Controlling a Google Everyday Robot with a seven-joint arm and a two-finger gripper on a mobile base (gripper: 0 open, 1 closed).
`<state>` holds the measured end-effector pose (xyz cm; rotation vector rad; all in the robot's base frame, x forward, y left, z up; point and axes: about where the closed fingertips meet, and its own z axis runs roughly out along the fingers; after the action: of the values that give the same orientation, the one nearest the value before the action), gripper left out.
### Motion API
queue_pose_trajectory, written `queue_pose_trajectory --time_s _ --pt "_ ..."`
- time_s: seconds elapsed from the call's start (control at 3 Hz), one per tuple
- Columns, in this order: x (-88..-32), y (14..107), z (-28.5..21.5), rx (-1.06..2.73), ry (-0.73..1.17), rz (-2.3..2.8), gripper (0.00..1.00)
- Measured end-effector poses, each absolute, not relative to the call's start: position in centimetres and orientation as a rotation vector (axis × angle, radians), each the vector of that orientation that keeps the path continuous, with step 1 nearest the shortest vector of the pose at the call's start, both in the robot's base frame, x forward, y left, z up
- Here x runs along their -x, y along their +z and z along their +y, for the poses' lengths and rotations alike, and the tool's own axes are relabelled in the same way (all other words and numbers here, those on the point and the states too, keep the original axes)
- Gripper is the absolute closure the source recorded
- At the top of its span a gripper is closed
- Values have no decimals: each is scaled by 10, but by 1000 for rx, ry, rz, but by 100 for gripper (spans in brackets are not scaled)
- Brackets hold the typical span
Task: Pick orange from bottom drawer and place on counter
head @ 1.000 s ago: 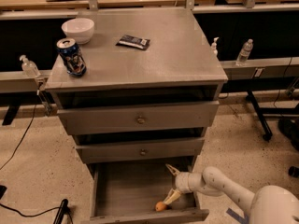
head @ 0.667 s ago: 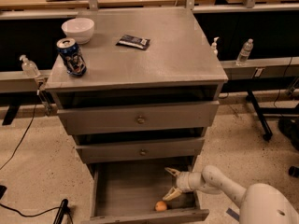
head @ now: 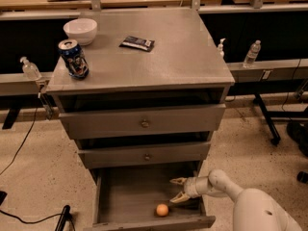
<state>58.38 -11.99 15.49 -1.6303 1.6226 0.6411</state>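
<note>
The orange [head: 162, 210] lies in the open bottom drawer [head: 125, 201], near its front wall, right of the middle. My gripper [head: 177, 189] is inside the drawer at its right side, open, its two fingers spread one above the other. It hangs just up and to the right of the orange and does not touch it. The grey counter [head: 163, 61] is the cabinet's top, above the two shallower drawers.
On the counter stand a white bowl [head: 80, 30] and a soda can [head: 73, 58] at the left, and a dark packet [head: 137, 43] lies near the middle. My white arm [head: 240, 196] reaches in from the lower right. Plastic bottles [head: 251, 55] stand behind the cabinet.
The gripper has moved down a little, and its fingers have partly closed. The orange now lies free on the drawer floor.
</note>
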Motion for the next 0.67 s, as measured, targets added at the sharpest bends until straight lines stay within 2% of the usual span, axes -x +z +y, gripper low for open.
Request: queue_pose_trajectory --time_s 0.33,0.67 --pt "-577 149 -119 1669 682 1588 25" --pt "-567 141 -107 1713 752 1550 26"
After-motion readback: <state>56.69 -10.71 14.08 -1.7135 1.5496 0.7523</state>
